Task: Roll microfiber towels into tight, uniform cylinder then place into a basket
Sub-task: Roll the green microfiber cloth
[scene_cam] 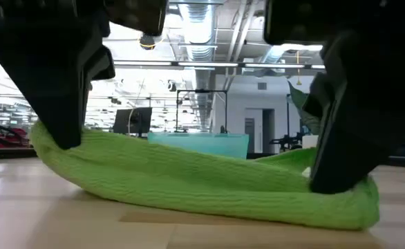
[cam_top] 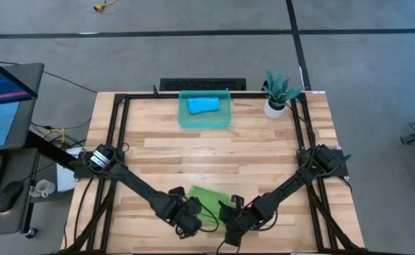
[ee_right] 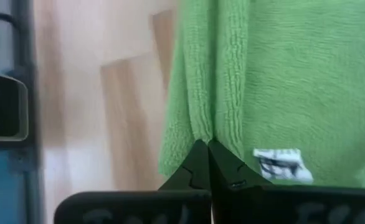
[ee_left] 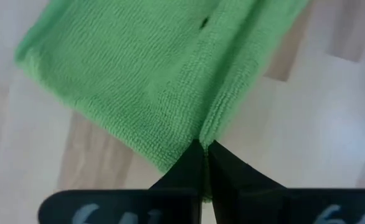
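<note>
A lime-green microfiber towel [cam_top: 209, 200] lies folded near the table's front edge, between my two grippers. My left gripper [ee_left: 206, 144] is shut on its left end and my right gripper [ee_right: 207, 143] on its right end. In the low view the towel [scene_cam: 202, 183] sags between them, its left end raised and its right end low by the wood. A white label [ee_right: 282, 165] shows on the cloth near my right gripper. The sky-blue towel [cam_top: 202, 105] lies bunched inside the teal basket [cam_top: 225, 119] at the table's far middle. My left gripper pinches a folded, hemmed edge [ee_left: 208, 127] at the towel's left end between its two fingers, coming steeply from above. That end is lifted off the table and the cloth slopes down from it, slack. My right gripper pinches a folded edge [ee_right: 211, 127] at the towel's right end between its two fingers, slanting down from above. This end [scene_cam: 358, 200] sits low, on or just over the table.
A white pot with a green plant [cam_top: 277, 99] stands at the far right, beside the basket. A black frame [cam_top: 119, 134] runs along the table's sides. A dark keyboard [cam_top: 202, 84] lies behind the far edge. Bare wood spreads between towel and basket.
</note>
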Motion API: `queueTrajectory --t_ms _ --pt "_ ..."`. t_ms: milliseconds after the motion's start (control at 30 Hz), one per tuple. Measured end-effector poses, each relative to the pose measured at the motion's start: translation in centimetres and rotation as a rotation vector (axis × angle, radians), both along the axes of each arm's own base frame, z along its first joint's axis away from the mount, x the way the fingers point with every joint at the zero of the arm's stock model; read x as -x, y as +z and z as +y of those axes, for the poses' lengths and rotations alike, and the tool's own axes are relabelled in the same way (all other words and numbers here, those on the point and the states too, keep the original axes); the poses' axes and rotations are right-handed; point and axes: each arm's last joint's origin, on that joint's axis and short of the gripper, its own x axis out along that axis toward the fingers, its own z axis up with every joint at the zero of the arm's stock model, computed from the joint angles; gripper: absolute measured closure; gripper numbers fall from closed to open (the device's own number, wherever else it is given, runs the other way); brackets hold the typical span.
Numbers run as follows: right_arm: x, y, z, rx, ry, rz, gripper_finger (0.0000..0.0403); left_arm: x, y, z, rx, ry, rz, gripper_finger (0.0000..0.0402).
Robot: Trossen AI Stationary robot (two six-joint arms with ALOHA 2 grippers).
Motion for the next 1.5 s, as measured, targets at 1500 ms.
queueTrajectory --t_ms 1500 --pt "-0.7 -0.8 -1.0 -0.010 -0.086 0.024 0.0399 1.6 1.0 -3.8 -0.135 -0.344 -0.182 0.0318"
